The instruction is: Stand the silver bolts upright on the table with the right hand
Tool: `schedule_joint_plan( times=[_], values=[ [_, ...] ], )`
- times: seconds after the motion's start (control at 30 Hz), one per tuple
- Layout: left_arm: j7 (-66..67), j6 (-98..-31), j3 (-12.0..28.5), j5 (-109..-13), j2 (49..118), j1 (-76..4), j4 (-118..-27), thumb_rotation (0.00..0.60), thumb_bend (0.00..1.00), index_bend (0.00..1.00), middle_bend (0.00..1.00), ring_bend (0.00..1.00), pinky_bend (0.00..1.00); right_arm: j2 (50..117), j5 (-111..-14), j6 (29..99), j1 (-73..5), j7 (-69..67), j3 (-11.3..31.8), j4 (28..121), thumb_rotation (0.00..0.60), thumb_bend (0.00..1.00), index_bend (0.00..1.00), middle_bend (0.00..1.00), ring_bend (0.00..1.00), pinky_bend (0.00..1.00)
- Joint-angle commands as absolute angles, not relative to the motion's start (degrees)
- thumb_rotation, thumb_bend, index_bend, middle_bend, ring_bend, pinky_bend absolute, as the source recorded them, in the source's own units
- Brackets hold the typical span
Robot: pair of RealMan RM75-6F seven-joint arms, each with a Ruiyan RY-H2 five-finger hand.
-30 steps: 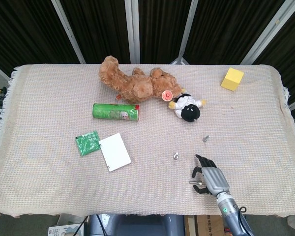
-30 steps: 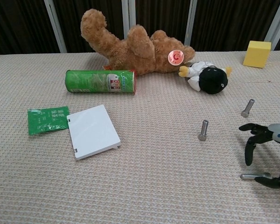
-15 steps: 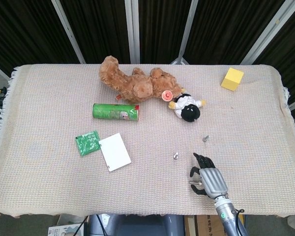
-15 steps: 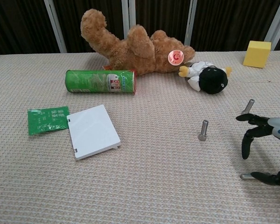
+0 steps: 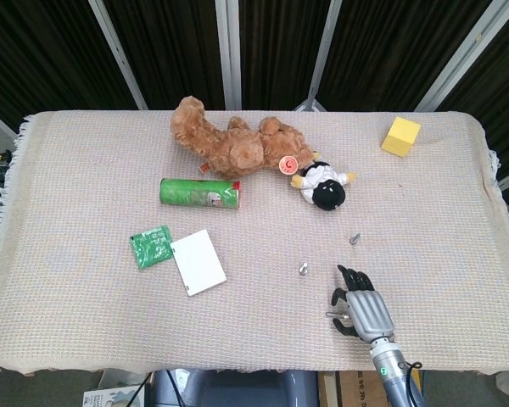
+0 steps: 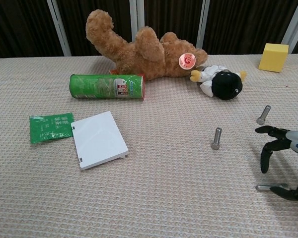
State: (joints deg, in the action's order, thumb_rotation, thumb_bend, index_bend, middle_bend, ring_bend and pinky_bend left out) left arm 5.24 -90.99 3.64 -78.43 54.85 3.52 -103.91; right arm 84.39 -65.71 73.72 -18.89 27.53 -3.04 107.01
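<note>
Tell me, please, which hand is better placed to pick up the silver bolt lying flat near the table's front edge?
The right hand: it hovers over the lying bolt, fingers spread around it. The left hand is in neither view.

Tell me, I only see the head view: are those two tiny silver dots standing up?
Observer: Yes. The chest view shows the near bolt and the far bolt both upright, heads down on the cloth.
Operator: Is the robot hand holding another one?
Observer: No. The third bolt lies flat on the table. The right robot hand arches over that spot with its fingers spread and its thumb at the bolt's end. I cannot tell if they touch.
</note>
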Motion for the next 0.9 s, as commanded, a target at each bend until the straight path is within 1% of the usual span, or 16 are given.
schedule_joint_plan(
  times=[0.03, 0.9],
  values=[
    [5.25, -91.0, 3.64, -78.44, 54.85, 3.52, -103.92, 0.6, 0.12, 0.1, 0.07, 0.05, 0.18, 84.4, -64.95, 73.05, -18.97, 28.18, -2.78, 107.35, 0.6, 0.29, 0.51, 0.0, 0.0, 0.06],
    [5.25, -90.97, 3.68, -78.33, 54.84, 3.53, -103.9, 0.6, 0.12, 0.1, 0.07, 0.05, 0.18, 85.01, -61.22, 69.72, -19.48, 29.13, -0.85, 106.34, 0.6, 0.29, 0.56, 0.0, 0.0, 0.06]
  ],
)
